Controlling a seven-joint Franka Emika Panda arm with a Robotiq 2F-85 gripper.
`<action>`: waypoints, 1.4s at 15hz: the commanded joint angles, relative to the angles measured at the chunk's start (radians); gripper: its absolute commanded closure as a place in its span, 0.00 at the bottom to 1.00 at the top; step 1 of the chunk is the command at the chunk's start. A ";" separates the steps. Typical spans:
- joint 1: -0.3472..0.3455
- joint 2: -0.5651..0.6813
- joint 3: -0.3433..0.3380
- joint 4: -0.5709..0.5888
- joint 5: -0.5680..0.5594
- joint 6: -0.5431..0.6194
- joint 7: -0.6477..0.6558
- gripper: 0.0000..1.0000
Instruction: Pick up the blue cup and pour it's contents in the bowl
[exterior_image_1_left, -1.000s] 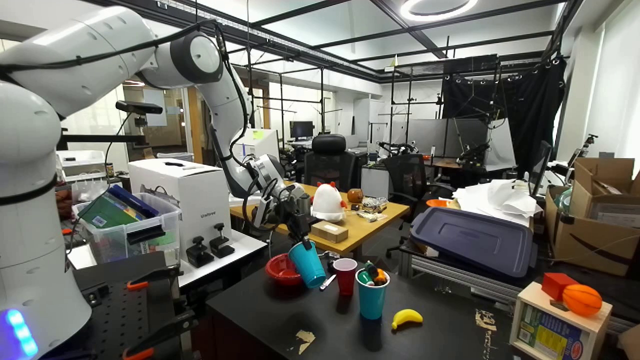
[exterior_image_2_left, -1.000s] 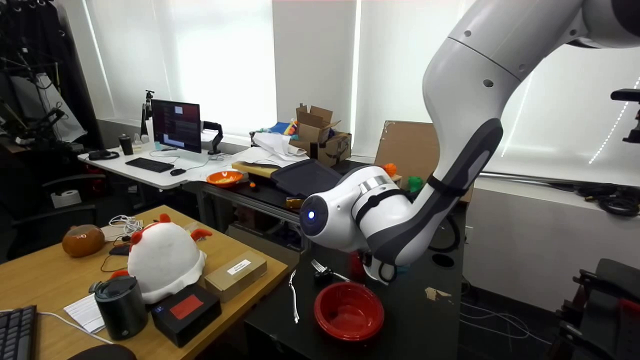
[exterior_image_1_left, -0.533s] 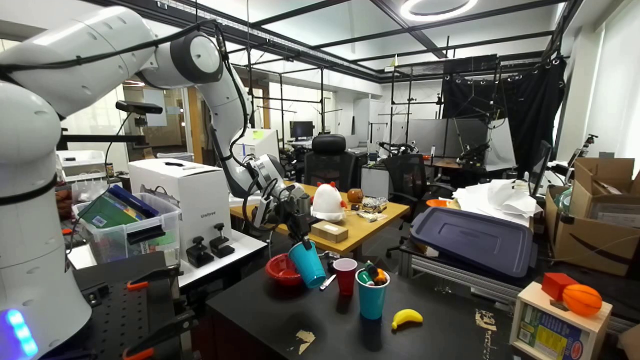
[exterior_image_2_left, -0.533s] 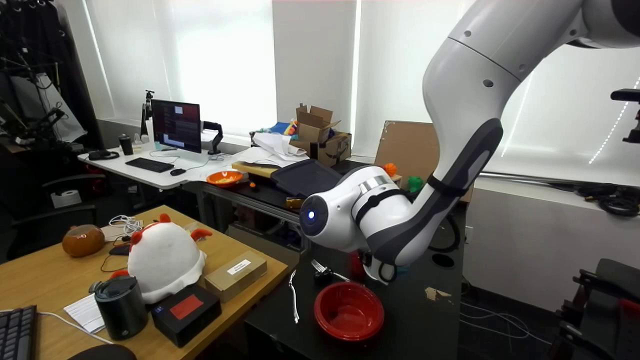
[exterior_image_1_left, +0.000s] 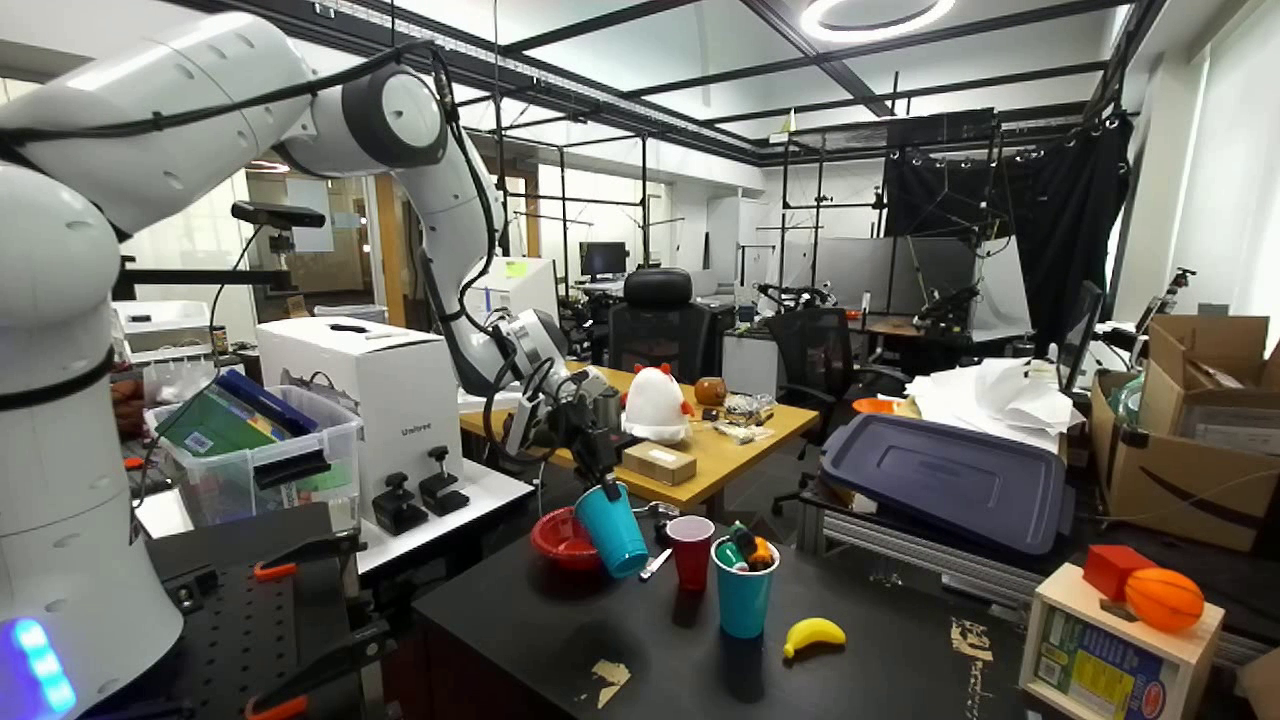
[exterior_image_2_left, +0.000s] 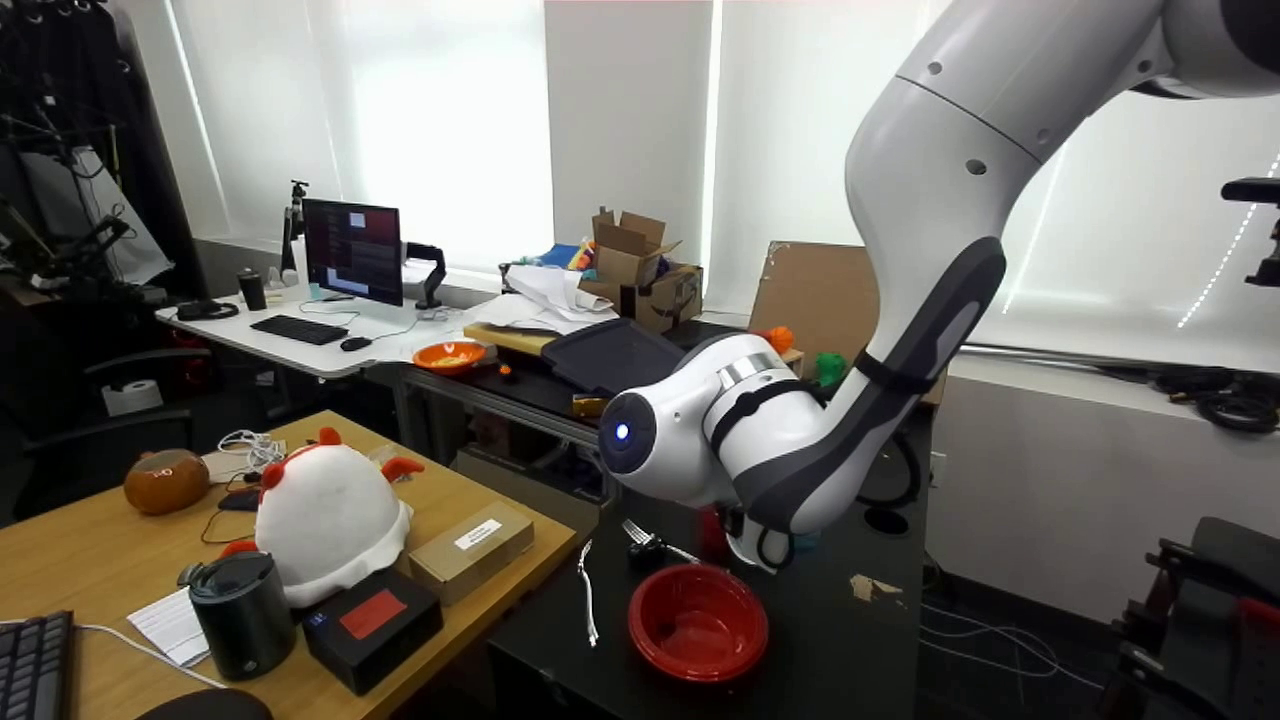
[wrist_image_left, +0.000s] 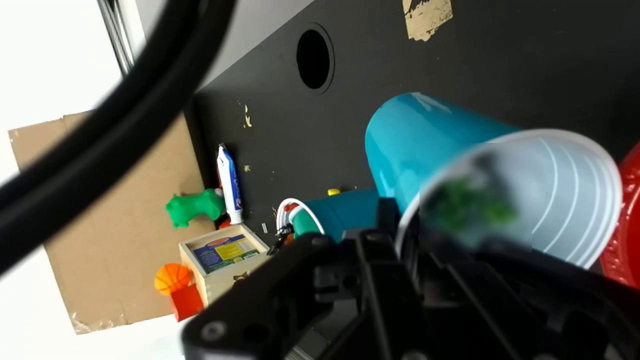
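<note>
Gripper (exterior_image_1_left: 610, 490): my jaws pinch the wall of the blue cup (exterior_image_1_left: 613, 535) at its rim — in the wrist view one finger (wrist_image_left: 387, 215) lies against the outside, the other reaches into the mouth.
Blue cup: tilted over the black tabletop (exterior_image_1_left: 520, 620), just below the centre of the frame in an exterior view, rim toward the upper left, base toward the lower right.
Contents (wrist_image_left: 480, 202): something green inside the cup, too blurred for me to name.
Red bowl (exterior_image_2_left: 712, 640): on the tabletop, lower middle of the frame in an exterior view; cut off by the right edge in the wrist view, near the cup's mouth — whether the mouth is over it, I cannot tell.
My arm (exterior_image_2_left: 690, 440): hides my jaws in an exterior view; a patch of blue shows behind it, from which cup I cannot tell.
Teal cup (exterior_image_1_left: 742, 605): upright, lower middle of the frame, green and orange items poking above its rim.
Red cup (exterior_image_1_left: 691, 560): upright, between the blue cup and the teal cup in the frame.
Banana (exterior_image_1_left: 815, 635): yellow, lying near the teal cup, to its right.
Wooden box (exterior_image_1_left: 1193, 655): lower right of the frame, a red block (exterior_image_1_left: 1112, 572) and a toy basketball (exterior_image_1_left: 1165, 600) on top.
Green toy (wrist_image_left: 195, 207): left in the wrist view, beside a blue-and-white tube (wrist_image_left: 230, 182).
</note>
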 joint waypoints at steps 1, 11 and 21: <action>-0.031 0.022 0.009 0.041 -0.033 -0.041 -0.006 0.99; -0.053 0.091 0.024 0.167 -0.033 -0.130 -0.027 0.99; -0.020 0.137 0.058 0.261 -0.028 -0.215 -0.079 0.99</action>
